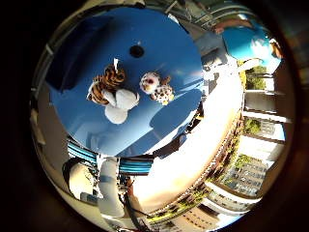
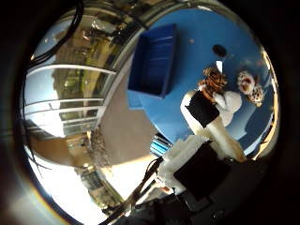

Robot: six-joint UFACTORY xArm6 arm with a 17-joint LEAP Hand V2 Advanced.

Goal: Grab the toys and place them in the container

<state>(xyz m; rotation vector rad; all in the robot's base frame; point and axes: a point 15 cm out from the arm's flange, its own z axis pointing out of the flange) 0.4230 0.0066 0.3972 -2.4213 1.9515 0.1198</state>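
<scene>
A striped orange-and-black tiger plush (image 1: 108, 87) with a white belly lies on the round blue table (image 1: 164, 34). Right beside it lies a smaller spotted plush (image 1: 157, 88) with a white face. A dark blue rectangular container (image 2: 154, 58) stands on the same table near its rim, apart from both toys, and nothing shows inside it. My right hand (image 2: 206, 122) hovers above the table with a white-and-black finger stretched out straight toward the tiger plush. It holds nothing and touches neither toy.
A small black hole (image 1: 136, 50) marks the table's middle, just beyond the toys. The table edge (image 1: 159, 140) falls away to a pale floor. Railings and buildings ring the space outside.
</scene>
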